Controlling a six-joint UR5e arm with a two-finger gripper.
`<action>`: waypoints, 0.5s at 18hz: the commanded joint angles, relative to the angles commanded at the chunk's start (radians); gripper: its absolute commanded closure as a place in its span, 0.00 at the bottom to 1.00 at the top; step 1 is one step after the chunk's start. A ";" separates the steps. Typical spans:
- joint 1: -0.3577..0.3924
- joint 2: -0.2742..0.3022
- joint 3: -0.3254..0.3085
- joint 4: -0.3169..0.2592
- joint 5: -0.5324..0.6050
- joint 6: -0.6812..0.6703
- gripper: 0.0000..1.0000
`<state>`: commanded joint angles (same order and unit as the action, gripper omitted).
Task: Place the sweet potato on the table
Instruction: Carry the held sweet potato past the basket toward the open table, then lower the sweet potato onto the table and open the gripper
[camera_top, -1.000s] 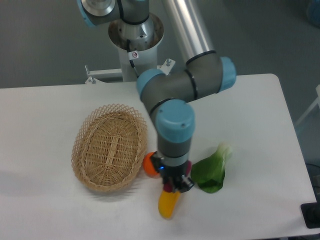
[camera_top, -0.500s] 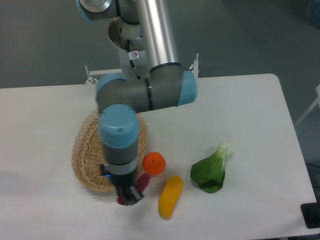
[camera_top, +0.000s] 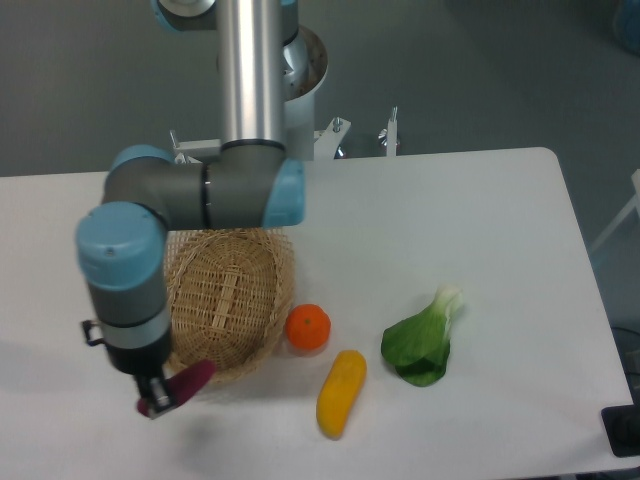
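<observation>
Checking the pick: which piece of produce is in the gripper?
The sweet potato, dark purple, is held in the gripper. The orange, yellow vegetable and leafy green lie free.

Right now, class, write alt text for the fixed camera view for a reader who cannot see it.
A grey and blue robot arm's gripper holds a small dark magenta sweet potato above the white table, at the front-left edge of an oval woven wicker basket. To the right lie a round orange fruit, a yellow elongated vegetable and a leafy green vegetable.
</observation>
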<state>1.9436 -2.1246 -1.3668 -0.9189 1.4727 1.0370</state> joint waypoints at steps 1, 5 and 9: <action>-0.009 -0.003 0.003 0.003 -0.002 -0.009 0.91; -0.055 -0.027 0.009 0.008 -0.002 -0.070 0.91; -0.089 -0.057 0.015 0.014 -0.002 -0.115 0.92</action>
<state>1.8546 -2.1813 -1.3514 -0.9050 1.4711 0.9219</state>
